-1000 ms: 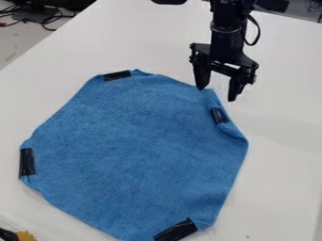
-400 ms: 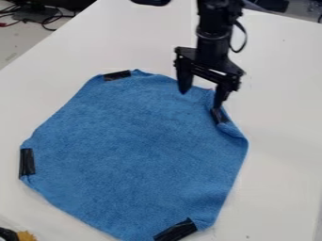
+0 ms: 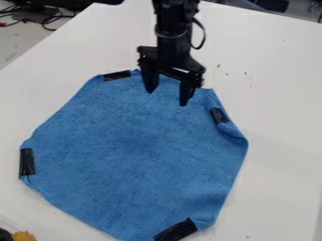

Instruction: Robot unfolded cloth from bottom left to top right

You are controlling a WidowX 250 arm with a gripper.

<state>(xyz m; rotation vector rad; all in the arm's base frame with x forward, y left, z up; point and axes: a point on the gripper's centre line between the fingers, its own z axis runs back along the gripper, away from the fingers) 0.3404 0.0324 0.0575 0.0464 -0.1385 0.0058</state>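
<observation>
Nearest you, at the left, sat a yellow object (image 3: 24,236). Your blue cloth (image 3: 132,150) lay spread across the desk (image 3: 277,94), black strips (image 3: 176,230) along its edges and its right edge creased. Your hand (image 3: 166,97) pointed down over the cloth's far part, released, its fingers apart. Your arm (image 3: 173,33) stood nearly upright above, hiding some of the far edge. Cables (image 3: 47,20) lay beyond, far left.

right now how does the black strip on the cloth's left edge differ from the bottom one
The left strip runs nearly up and down in the view, while the bottom strip slants up to the right. The left strip looks narrower than the bottom strip. Both are black, on the blue cloth's edge.
</observation>
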